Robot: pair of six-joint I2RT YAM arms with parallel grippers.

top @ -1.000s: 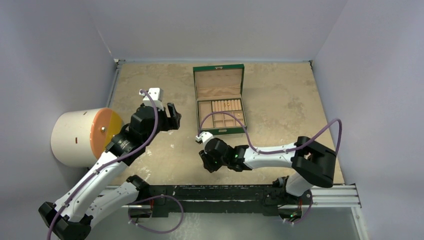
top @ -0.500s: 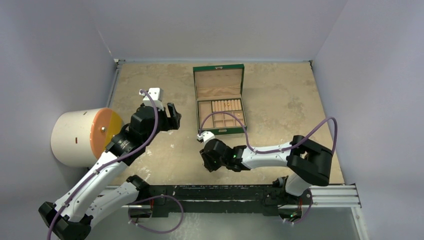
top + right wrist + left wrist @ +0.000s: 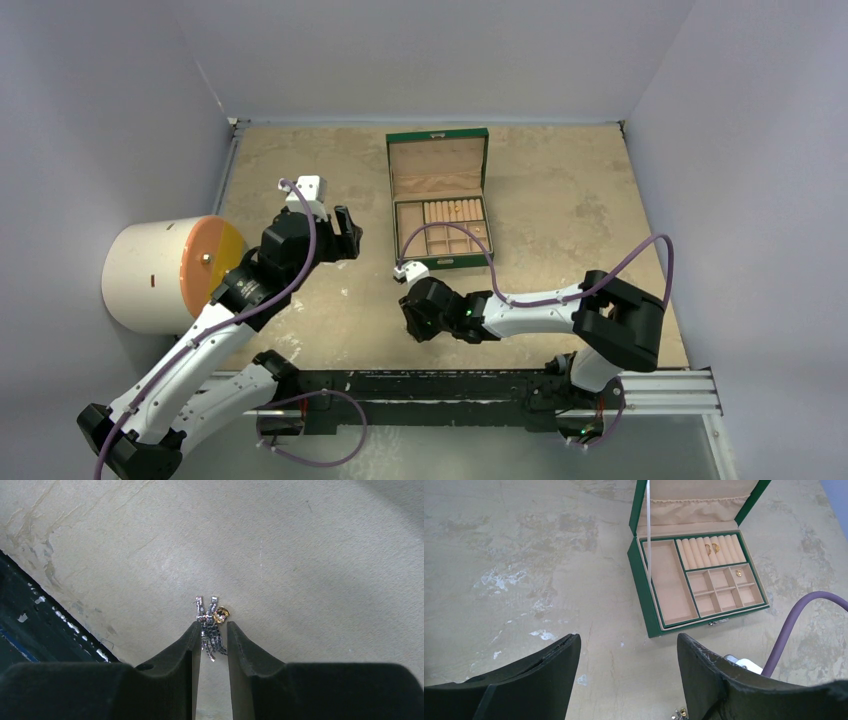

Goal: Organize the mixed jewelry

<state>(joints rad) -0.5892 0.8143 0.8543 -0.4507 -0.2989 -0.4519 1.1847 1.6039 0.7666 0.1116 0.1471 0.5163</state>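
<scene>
1. Right hand (image 3: 213, 626) has narrowed around silver cluster (image 3: 206, 616), between its tips on the tabletop (image 3: 300, 555); clamp not confirmed, pick is starting
2. Gold stud (image 3: 221, 612) just beside the tips may tag along
3. Left hand (image 3: 628, 640) wide open, empty, unmoved

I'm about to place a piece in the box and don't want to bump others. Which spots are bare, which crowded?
Bare: the long left compartment of the green jewelry box, and most small squares right of it. Crowded: the ring rolls hold gold rings, and the far-right corner square holds a gold stud.
</scene>
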